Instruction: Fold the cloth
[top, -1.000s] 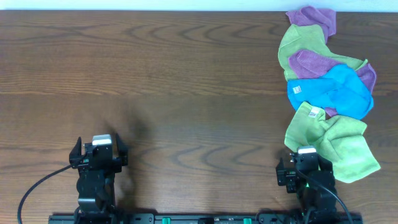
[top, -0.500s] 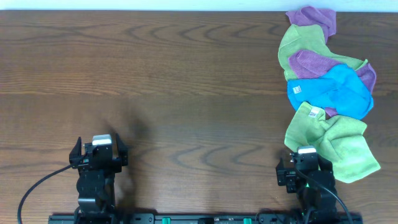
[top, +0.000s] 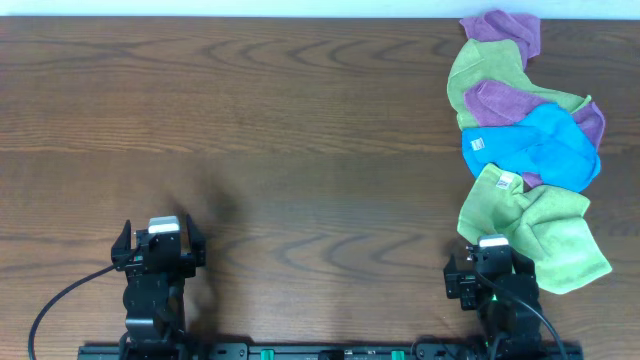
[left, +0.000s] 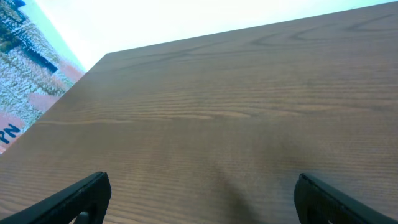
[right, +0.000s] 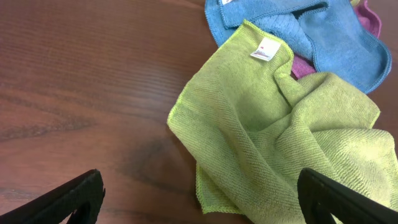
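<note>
The lime-green cloth (top: 535, 225) lies crumpled at the right front of the table, its white tag (top: 508, 181) at its far edge. In the right wrist view the cloth (right: 280, 130) fills the middle and right, its near corner between my fingers. My right gripper (top: 490, 262) is open and empty, resting at the cloth's near-left edge; its fingertips (right: 205, 199) show wide apart. My left gripper (top: 165, 245) is open and empty at the left front, far from the cloth. In the left wrist view its fingers (left: 202, 196) frame bare wood.
A blue cloth (top: 535, 148) lies just beyond the lime one, touching it. Behind it lies a pile of purple cloths (top: 520, 100) with a duller green cloth (top: 480, 70), reaching the table's far right edge. The wooden table (top: 280, 130) spans the view.
</note>
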